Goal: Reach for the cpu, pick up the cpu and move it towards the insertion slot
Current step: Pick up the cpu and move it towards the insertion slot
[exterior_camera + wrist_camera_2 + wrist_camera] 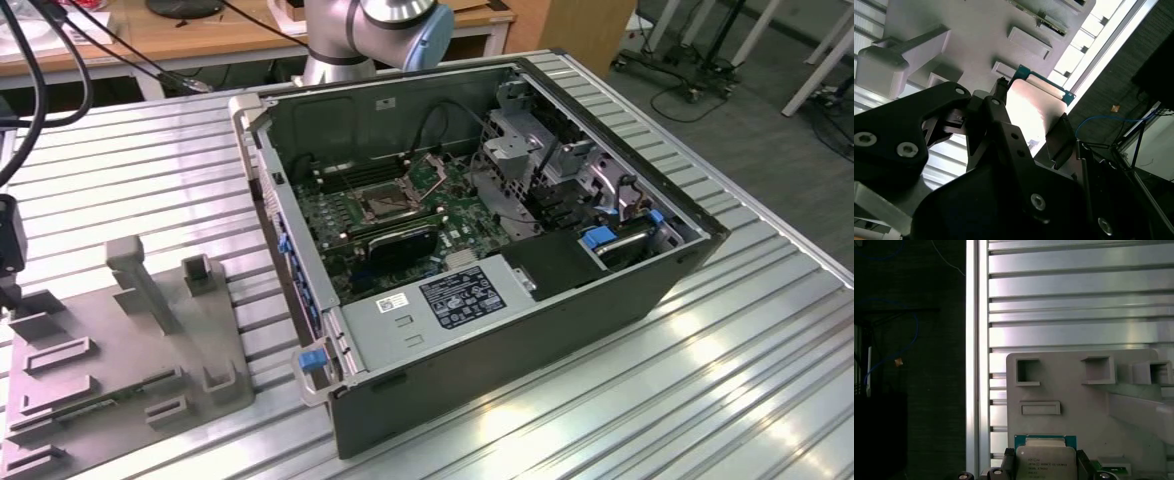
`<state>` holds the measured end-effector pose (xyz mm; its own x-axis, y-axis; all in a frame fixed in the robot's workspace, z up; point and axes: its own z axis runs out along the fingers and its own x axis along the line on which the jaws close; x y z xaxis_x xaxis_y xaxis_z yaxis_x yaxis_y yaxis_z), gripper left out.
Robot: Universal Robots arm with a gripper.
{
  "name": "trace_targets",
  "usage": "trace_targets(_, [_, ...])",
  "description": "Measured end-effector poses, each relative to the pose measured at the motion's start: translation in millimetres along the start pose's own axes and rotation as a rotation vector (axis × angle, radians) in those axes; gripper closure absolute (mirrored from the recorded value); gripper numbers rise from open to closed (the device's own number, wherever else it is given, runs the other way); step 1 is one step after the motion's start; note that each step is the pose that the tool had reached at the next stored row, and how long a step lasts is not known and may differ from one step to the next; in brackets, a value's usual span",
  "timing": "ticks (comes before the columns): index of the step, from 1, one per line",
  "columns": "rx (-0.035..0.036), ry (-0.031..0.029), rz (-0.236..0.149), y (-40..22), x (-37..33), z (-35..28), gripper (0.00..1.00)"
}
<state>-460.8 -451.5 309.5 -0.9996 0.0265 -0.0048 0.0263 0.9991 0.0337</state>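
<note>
1. Chip (pixel 1046 464) sits between the two black fingers (pixel 1008 462) of the robot hand (pixel 1030 116). It is right over the grey tray (pixel 1079 405), close to one edge of the tray.
2. The robot hand is narrow. One finger is pressed on each of two opposite sides of the chip, so I think it is holding the chip.
3. Holding it by the sides likely keeps the shiny top and the underside from being touched.
4. I cannot tell if the chip is lifted a little or is resting on the tray.
5. The socket (pixel 387 205) is a small square with a silver frame. It is on the green board inside the computer case (pixel 534 330).
6. The case lies on its side with the cover off. That leaves the socket facing up, so a hand could come at it from above.
7. The tray is on the exterior view's left of the case, well apart from the socket. So the grab looks done, but the chip is not yet near the socket.
8. The tray and the case both rest on the ribbed metal table (pixel 747 380).
</note>
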Motion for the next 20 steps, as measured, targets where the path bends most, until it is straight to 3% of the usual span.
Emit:
trace_targets(11, [0.0001, 0.0000, 0.000, 0.2, 0.0, -5.8, 0.45])
trace_targets(20, [0.0011, 0.0000, 0.000, 0.7, -0.1, -19.9, 0.45])
